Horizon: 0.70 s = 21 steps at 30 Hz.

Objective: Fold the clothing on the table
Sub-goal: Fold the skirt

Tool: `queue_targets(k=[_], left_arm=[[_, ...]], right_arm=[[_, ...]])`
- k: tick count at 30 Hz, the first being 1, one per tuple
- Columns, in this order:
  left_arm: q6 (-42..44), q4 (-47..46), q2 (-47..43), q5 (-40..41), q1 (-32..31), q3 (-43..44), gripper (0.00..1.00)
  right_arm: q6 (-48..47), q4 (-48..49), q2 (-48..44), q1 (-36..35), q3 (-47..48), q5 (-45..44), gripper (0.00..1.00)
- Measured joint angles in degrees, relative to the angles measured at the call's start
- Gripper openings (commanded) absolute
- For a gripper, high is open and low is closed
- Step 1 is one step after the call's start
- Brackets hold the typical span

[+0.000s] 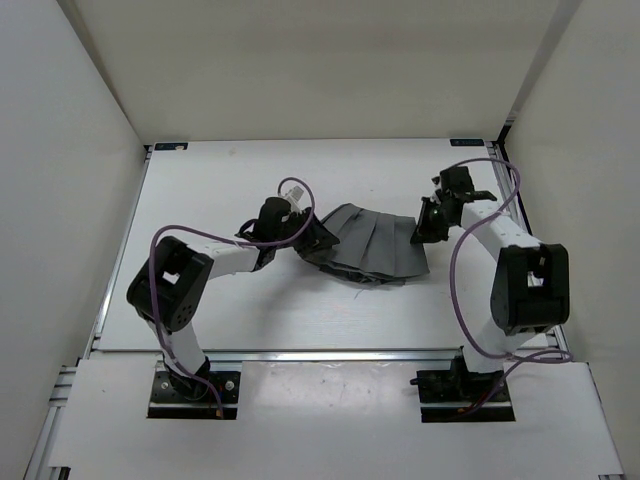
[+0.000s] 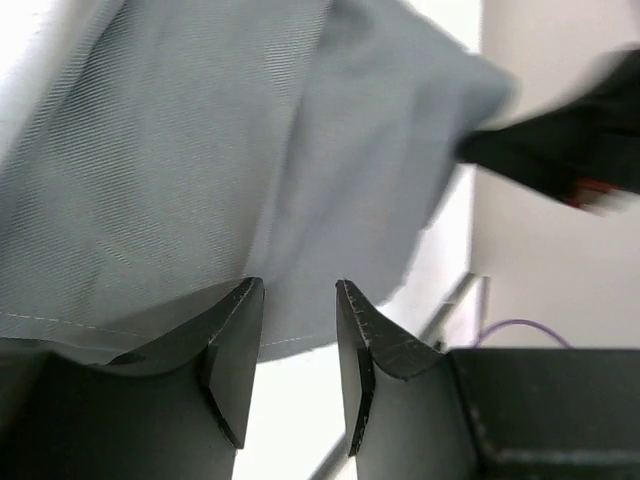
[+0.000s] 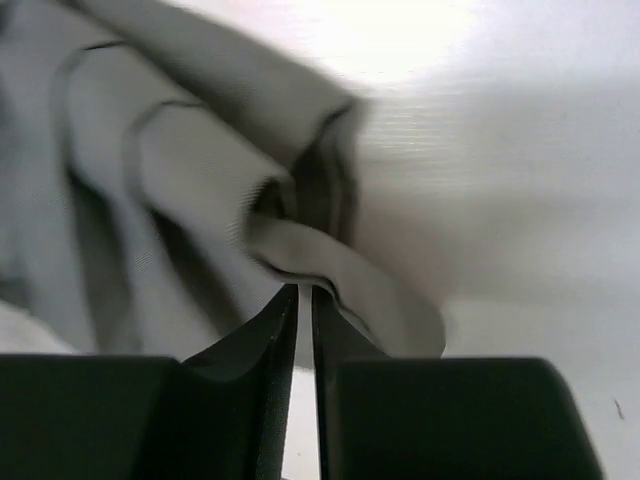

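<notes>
The left gripper (image 1: 318, 238) is at the left edge of the clothing (image 1: 375, 245), which lies bunched and pleated on the table (image 1: 250, 310) between the two tools. In the left wrist view this gripper (image 2: 300, 285) has its jaws partway apart with a clear gap. The grey cloth (image 2: 200, 180) spreads ahead of and above the fingertips (image 2: 245, 300), and its stitched hem runs across the gap just past them. Nothing is visibly pinched between the pads, and white table (image 2: 290, 420) shows below the hem. Beyond the cloth, to this tool's right, is a dark blurred shape (image 2: 560, 150). The right gripper (image 1: 425, 222) meets the garment's right edge. In its own view the right gripper (image 3: 305, 288) is narrowed to a thin slit. A rolled fold of the clothing (image 3: 180, 190) lies right at the tips and drapes over the right finger (image 3: 345, 340). Whether any cloth is caught in the slit cannot be told.
</notes>
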<state>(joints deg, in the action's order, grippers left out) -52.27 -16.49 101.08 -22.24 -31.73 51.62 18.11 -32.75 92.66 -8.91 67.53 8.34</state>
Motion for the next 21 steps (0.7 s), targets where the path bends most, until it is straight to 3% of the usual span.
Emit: queue_targets(k=[5, 12, 21], left_arm=[[-5.57, -5.29, -2.95, -3.52, 1.36, -1.81, 0.47], [-11.65, -12.13, -8.0, -7.69, 5.51, -2.86, 0.47], [-6.54, -6.91, -17.75, -6.6, 12.13, -8.17, 0.48]], right_arm=[[1.05, 5.25, 6.29, 5.42, -2.95, 6.12, 0.14], [1.09, 9.27, 7.48, 5.35, -4.26, 10.27, 0.14], [0.74, 6.82, 10.4, 8.15, -5.46, 8.17, 0.15]])
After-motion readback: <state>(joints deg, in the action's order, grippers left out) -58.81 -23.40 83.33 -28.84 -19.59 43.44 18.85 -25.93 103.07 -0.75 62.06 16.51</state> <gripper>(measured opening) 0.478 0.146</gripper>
